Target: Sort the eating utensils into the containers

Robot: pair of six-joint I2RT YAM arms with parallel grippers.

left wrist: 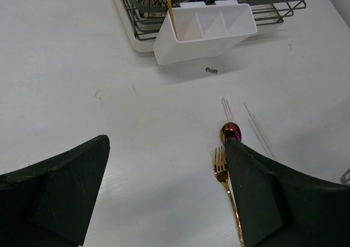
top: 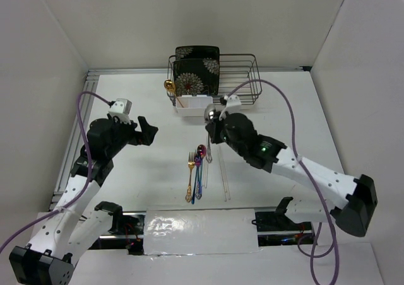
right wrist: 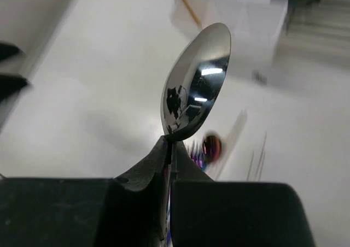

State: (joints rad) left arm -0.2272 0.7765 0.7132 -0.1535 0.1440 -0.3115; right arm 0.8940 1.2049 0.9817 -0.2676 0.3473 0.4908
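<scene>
My right gripper (top: 215, 122) (right wrist: 172, 144) is shut on the handle of a silver spoon (top: 210, 113) (right wrist: 197, 88), held in the air with its bowl up, just right of the white caddy (top: 192, 105) (left wrist: 205, 31). A gold spoon (top: 169, 86) (left wrist: 169, 6) stands in the caddy's left compartment. On the table lie a gold fork (top: 189, 178) (left wrist: 221, 168), an iridescent purple spoon (top: 201, 151) (left wrist: 231, 131), a purple-blue fork (top: 209, 154) and pale chopsticks (top: 224, 181) (left wrist: 257, 129). My left gripper (top: 148, 132) (left wrist: 167, 148) hovers open left of them, holding nothing.
A dark wire dish rack (top: 243, 77) stands behind the caddy at the back, with black floral plates (top: 196, 70) upright in its left half. The table's metal rail (top: 72, 146) runs along the left side.
</scene>
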